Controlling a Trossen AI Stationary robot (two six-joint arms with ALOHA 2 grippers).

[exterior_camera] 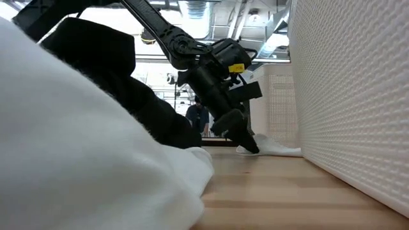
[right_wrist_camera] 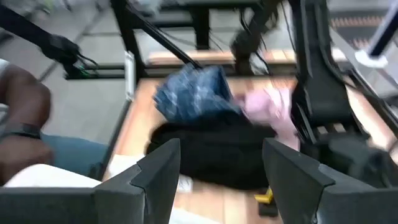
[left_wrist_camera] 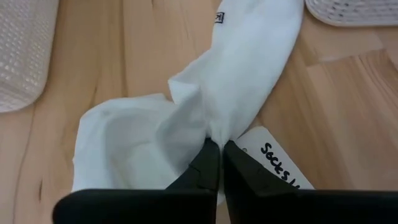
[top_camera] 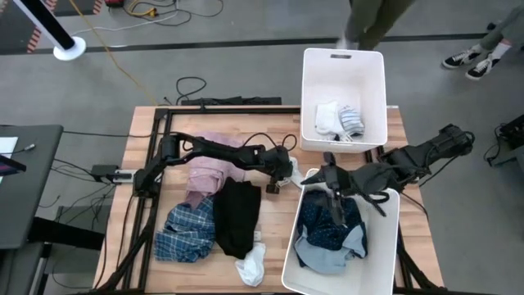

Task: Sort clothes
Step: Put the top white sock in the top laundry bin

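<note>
The near bin (top_camera: pixel 385 246) serves as the landmark — a large white plastic bin at the tabletop's (top_camera: pixel 139 143) front right, holding a navy patterned garment (top_camera: pixel 327 225) and some pale blue fabric. Just beside its front left corner a small white sock (top_camera: pixel 251 266) lies on the wood. Further left of the bin lie the black garment (top_camera: pixel 237 215) and, beyond that, the blue plaid shirt (top_camera: pixel 187 232).

Over the bin's far end hangs the right tool (top_camera: pixel 336 213), its fingers (right_wrist_camera: pixel 149 180) spread wide apart and holding nothing.

At the bin's far left corner, the left tool (left_wrist_camera: pixel 216 149) has its fingers pressed nearly together on a white sock (left_wrist_camera: pixel 186 118), pinching a fold of the cloth against the tabletop; a paper label (left_wrist_camera: pixel 277 163) with handwriting lies touching the sock. In the low view the same tool (exterior_camera: pixel 246 142) points down at the wood with the sock's white cloth (exterior_camera: pixel 275 149) spilling beside it.

Left of that corner, under the left arm, sits the pink garment (top_camera: pixel 209 168).

Beyond the near bin stands the far bin (top_camera: pixel 344 74), with white and striped socks (top_camera: pixel 340 120) inside — and past the tabletop, a person's legs (top_camera: pixel 372 20) show on the floor.
</note>
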